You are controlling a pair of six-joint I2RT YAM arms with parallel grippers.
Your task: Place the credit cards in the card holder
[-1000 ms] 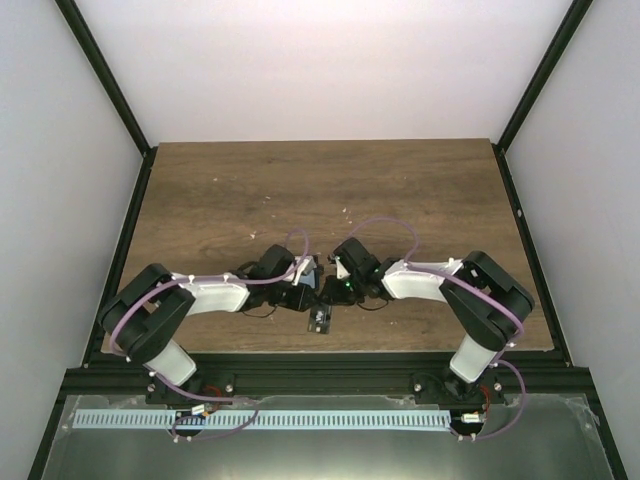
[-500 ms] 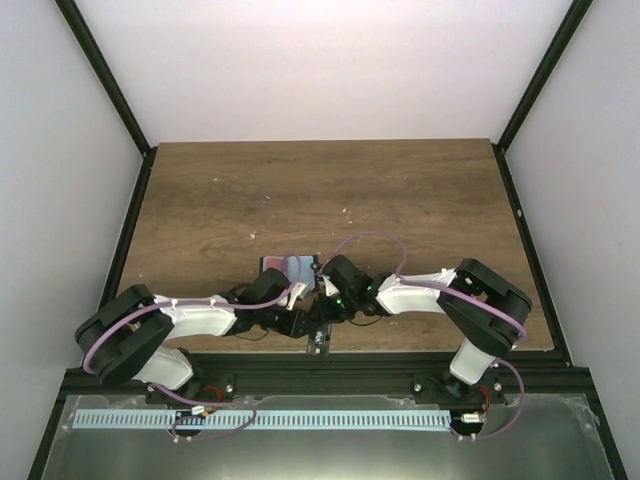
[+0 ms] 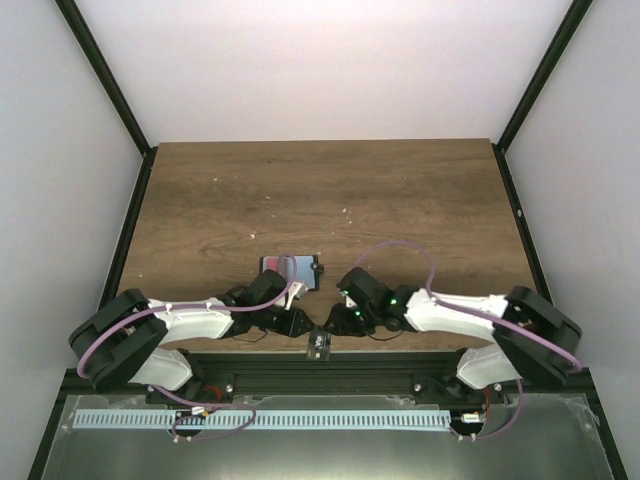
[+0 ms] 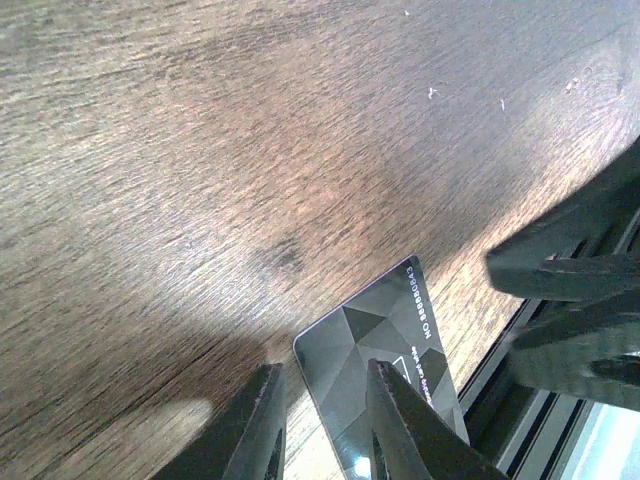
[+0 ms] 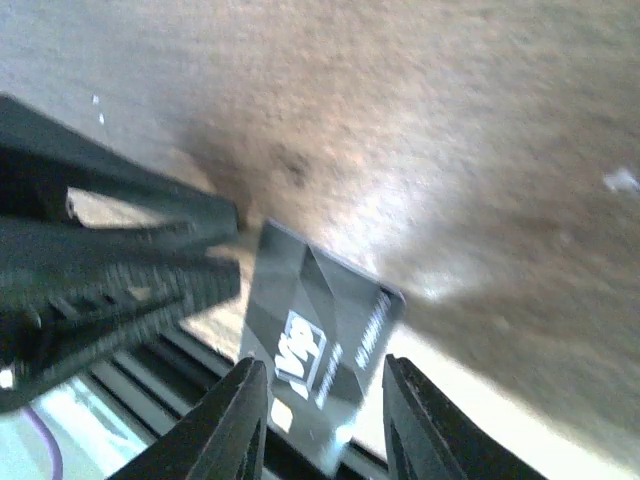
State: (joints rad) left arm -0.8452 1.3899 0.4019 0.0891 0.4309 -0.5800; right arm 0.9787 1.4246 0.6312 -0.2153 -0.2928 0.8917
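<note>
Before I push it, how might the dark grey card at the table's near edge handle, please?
The dark grey card looks thin and flat, so probably light and stiff. Its glossy face suggests easy sliding. Lying at the table edge, it might tip off.

Since the earlier views: right arm withdrawn toward the near edge, right pincer [image 3: 330,322] beside the dark grey card [image 3: 318,345]; that card shifted nearer, overhanging the surface [image 3: 400,200] edge; left arm folded back, uncovering the red cards [image 3: 294,267]

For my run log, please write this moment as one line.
grey card: at near table edge; card holder: farther in; both jaws: open at the card
</note>
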